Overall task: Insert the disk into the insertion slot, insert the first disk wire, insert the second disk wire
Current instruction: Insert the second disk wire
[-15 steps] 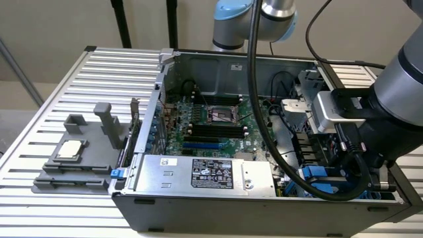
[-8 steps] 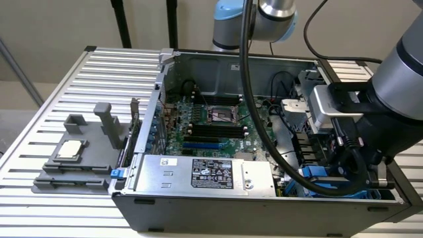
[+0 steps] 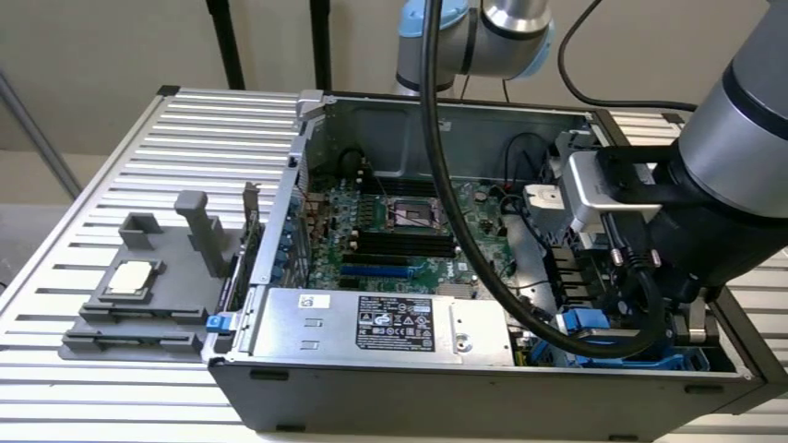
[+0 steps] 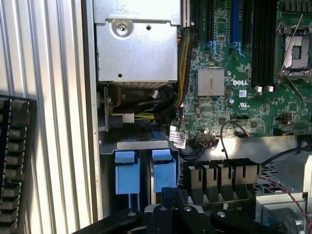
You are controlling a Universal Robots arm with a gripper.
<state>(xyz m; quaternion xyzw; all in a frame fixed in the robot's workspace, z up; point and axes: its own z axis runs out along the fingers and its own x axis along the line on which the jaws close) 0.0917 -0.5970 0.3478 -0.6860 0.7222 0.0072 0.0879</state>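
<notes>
Below, the tool (image 4: 171, 207) is by the blue latch tabs (image 4: 164, 170), near "DELL" motherboard (image 4: 229, 97).

slatted table (image 3: 111, 166): open pc case (image 3: 493, 388), grey fixture (image 3: 136, 314).

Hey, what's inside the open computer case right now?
Inside the computer case: a green motherboard, a silver power-supply box and blue latch tabs. The arm covers the drive corner, so the disk can't be made out.

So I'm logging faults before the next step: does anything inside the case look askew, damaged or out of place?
Nothing stands out. The motherboard lies flat, the power-supply box sits square, and the blue latch tabs stand side by side, upright.
</notes>
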